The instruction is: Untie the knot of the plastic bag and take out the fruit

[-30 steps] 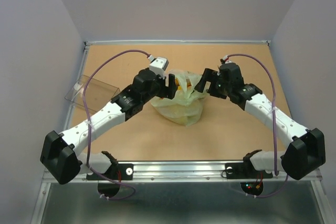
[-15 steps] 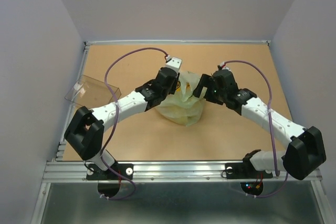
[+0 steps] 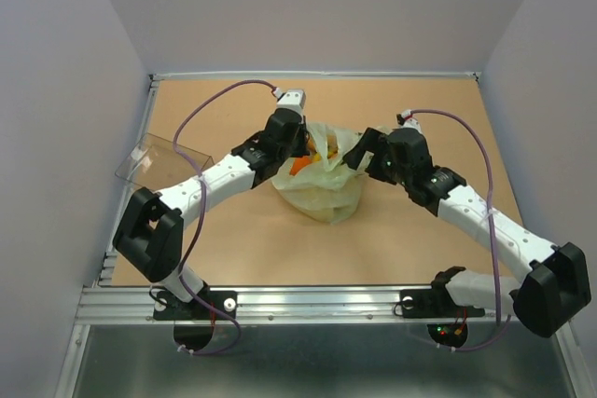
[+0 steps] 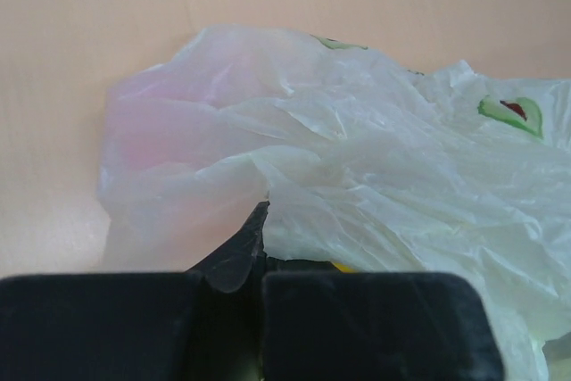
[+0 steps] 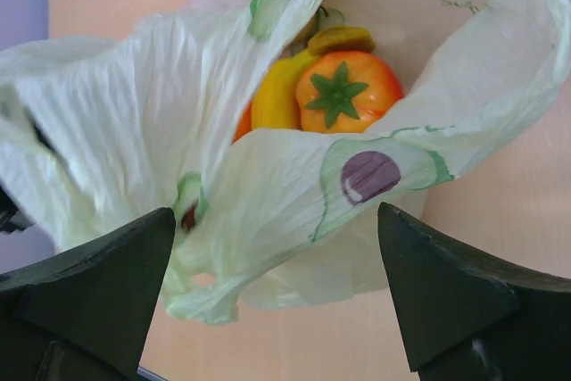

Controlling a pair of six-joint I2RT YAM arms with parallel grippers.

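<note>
since 1 second ago the left arm has folded its elbow out toward the near left and carried the left pincer [image 3: 300,144] onto the far left rim of the plastic bag [image 3: 322,195]. the right pincer has barely moved. the bag's mouth now gapes wider, and orange fruit [image 3: 300,166] shows through it from above. the bag sits in the middle of the surface [image 3: 420,118], between the 2 arms, with a clear box [image 3: 157,161] well apart at the left edge.

in the left wrist view the fingers look pressed together, apparently pinching a fold of bag film. the right pincer [image 5: 275,211] is spread wide, its 2 fingers either side of the open mouth and gripping nothing. inside lie a banana [image 5: 275,95] and an orange fruit with a green top [image 5: 343,91]. no tied knot shows in any view, so i judge the untying done and the step in hand to be lifting fruit out.

to do that well, hold the left pinch firm and slightly raised so the mouth does not sag shut. bring the right pincer straight down over the topmost orange fruit, avoid catching loose film between the fingers, and close gently on the round body, since it could roll deeper.
</note>
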